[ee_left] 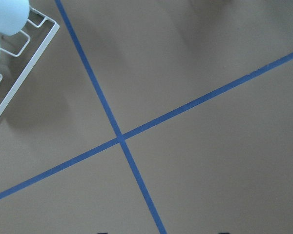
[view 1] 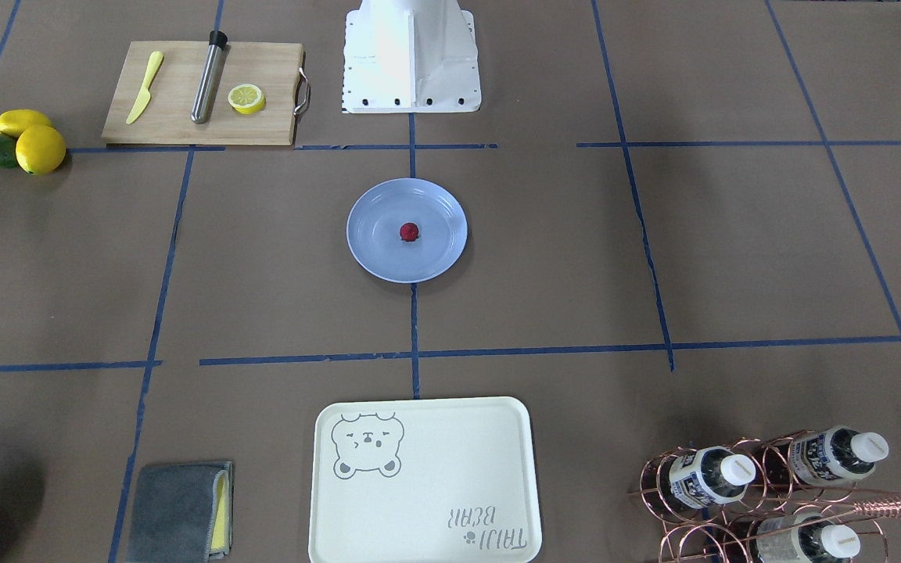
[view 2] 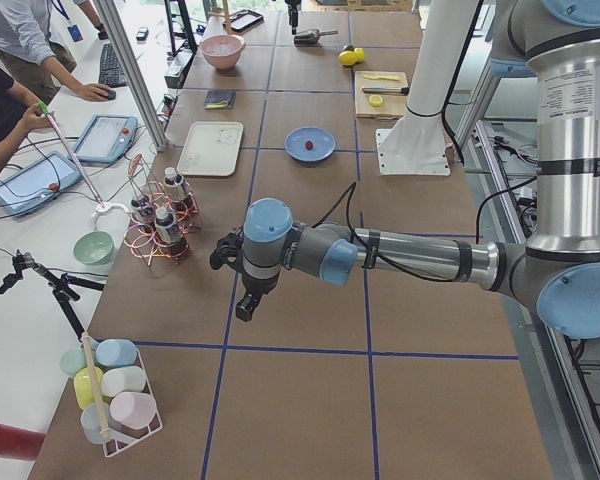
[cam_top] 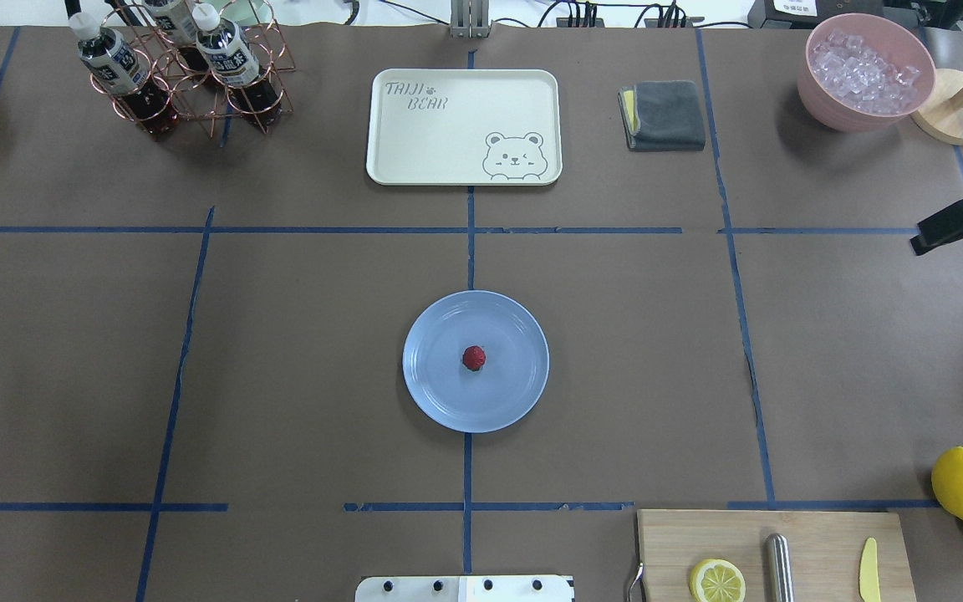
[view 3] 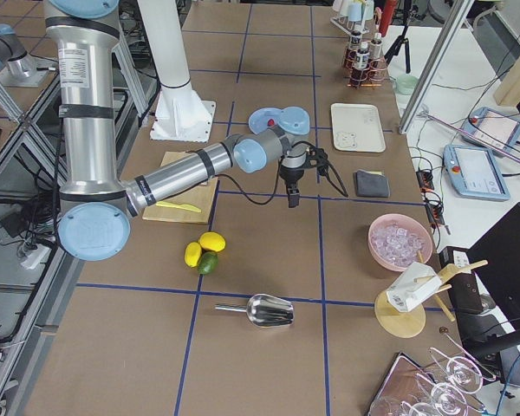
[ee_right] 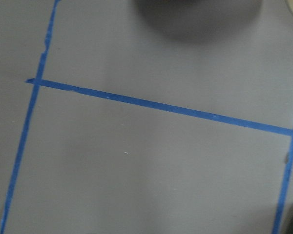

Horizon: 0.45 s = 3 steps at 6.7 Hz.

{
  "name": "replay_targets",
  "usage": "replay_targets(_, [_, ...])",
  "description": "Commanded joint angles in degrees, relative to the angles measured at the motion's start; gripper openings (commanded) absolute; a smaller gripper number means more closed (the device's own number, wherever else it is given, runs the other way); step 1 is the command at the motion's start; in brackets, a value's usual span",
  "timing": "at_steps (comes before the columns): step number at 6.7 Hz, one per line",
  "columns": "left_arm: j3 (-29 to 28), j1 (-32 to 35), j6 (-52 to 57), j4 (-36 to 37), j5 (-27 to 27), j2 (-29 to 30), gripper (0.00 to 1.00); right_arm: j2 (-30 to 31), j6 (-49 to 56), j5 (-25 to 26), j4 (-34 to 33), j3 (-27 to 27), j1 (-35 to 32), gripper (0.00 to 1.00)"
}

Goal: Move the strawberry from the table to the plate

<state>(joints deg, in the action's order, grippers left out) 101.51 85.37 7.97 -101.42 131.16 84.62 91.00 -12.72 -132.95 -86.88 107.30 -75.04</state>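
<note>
Tiny dark-red roundish strawberry (cam_top: 473, 358) is sitting in the middle of the round pale-blue glossy plate (cam_top: 440, 393), well apart from both hands, so the placing is looking done. The left hand (view 2: 242, 310) is hanging over the brown-paper counter (cam_top: 281, 376) far off to one side and the right hand (view 3: 291, 199) far off to the other; both are open. Risk is looking low: only an arm sweeping back across and clipping the plate rim would be rolling the berry out.

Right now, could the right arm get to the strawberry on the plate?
Probably yes. The strawberry lies uncovered in the middle of the plate, nothing stands over it, and the right gripper hangs above bare table to that side, with no object between.
</note>
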Motion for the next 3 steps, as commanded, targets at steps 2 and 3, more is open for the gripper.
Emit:
replay_targets(2, [-1.1, 0.5, -0.2, 1.7, 3.0, 1.6, 1.00, 1.3, 18.7, -3.6, -6.0, -5.7, -10.4, 1.00])
replay_targets(3, [-1.9, 0.5, -0.2, 1.8, 3.1, 0.1, 1.00, 1.3, 24.0, -1.0, -9.6, -6.5, -11.2, 1.00])
